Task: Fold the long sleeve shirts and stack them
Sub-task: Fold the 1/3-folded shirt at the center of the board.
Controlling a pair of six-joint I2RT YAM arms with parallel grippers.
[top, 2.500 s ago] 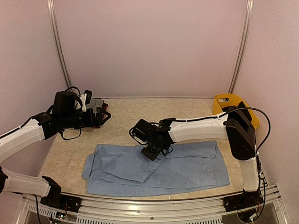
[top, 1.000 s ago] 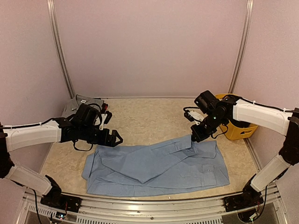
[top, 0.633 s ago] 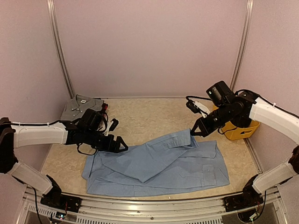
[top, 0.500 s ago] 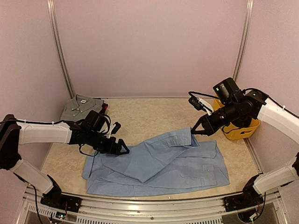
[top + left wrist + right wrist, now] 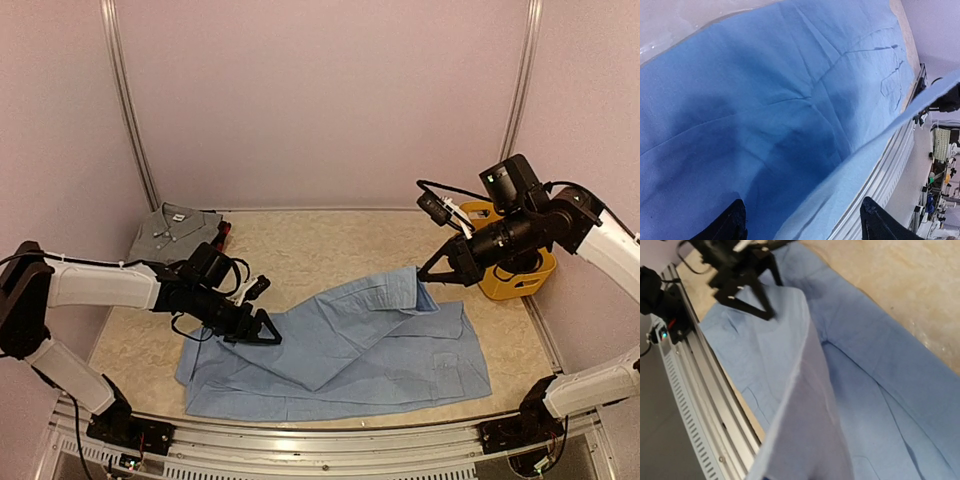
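Note:
The light blue shirt (image 5: 400, 365) lies spread across the front of the table. My right gripper (image 5: 428, 277) is shut on the end of its sleeve and holds it lifted toward the right; the raised cloth (image 5: 810, 440) hides the fingers in the right wrist view. My left gripper (image 5: 266, 337) is open and low over the shirt's left part, and the taut sleeve (image 5: 840, 190) runs between its spread fingertips (image 5: 735, 222). The grey shirt (image 5: 175, 228) with a white neck label lies folded at the back left. A small red and dark patch (image 5: 222, 229) shows at its right edge.
A yellow plastic basket (image 5: 528, 278) stands at the right, just behind my right arm. The metal front rail (image 5: 320, 440) runs close below the shirt's near edge. Pink walls close the table in on three sides.
My right gripper has pulled the sleeve from the shirt's middle up and out to the right. My left gripper has come from the grey shirt down onto the blue shirt's left part.

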